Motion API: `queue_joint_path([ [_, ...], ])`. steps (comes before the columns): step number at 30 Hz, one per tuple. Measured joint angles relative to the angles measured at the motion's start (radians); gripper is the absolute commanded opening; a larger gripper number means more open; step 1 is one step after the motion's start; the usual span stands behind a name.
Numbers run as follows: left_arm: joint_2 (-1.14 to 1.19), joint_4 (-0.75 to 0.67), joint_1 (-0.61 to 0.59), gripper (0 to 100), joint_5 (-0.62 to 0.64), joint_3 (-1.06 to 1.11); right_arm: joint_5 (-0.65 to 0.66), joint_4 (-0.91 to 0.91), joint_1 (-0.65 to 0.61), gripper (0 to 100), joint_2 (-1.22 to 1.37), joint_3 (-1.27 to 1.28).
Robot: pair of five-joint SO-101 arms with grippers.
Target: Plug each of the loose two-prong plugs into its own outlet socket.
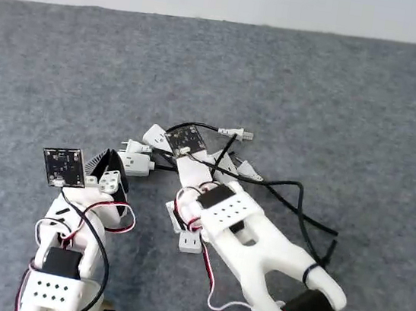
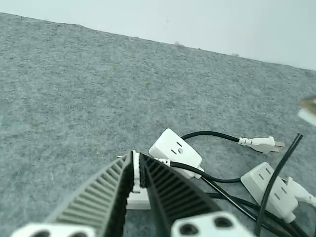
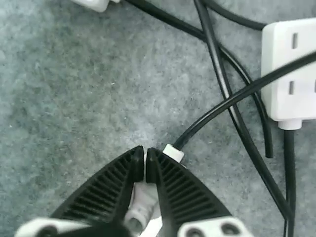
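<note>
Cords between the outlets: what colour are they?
The cords are black, clearest in the right wrist view.

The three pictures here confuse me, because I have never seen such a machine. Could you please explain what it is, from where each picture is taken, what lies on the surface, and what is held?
The machine is two small robot arms side by side at a table covered in grey carpet. The high view looks down from a fixed camera: the left arm is on the picture's left, the right arm beside it. The other two pictures come from a camera on each arm's wrist, looking along its black jaws. On the carpet lie white outlet sockets, loose two-prong plugs and tangled black cables. The left jaws are shut on a white piece, too hidden to name. The right jaws are shut on a white plug at the end of a black cable.
</note>
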Motion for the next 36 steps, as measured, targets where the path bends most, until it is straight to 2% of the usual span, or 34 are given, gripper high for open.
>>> queue_joint_path([
  [5, 0.000, 0.000, 0.000, 1, -0.003, 0.005, -0.005, 0.064, -0.015, 22.9, 0.049, -0.075],
  [8, 0.000, 0.000, 0.000, 1, -0.018, 0.005, -0.034, 0.117, -0.026, 26.9, 0.089, -0.071],
  [16, 0.000, 0.000, 0.000, 1, -0.025, 0.005, -0.049, 0.235, -0.049, 20.1, 0.167, -0.166],
  [21, 0.000, 0.000, 0.000, 1, -0.028, 0.005, -0.005, 0.284, -0.044, 0.4, 0.229, -0.219],
  [30, 0.000, 0.000, 0.000, 1, -0.028, 0.005, 0.018, 0.365, 0.009, 0.8, 0.281, -0.293],
  [36, 0.000, 0.000, 0.000, 1, -0.028, 0.005, 0.112, 0.496, 0.141, 0.8, 0.071, -0.296],
])
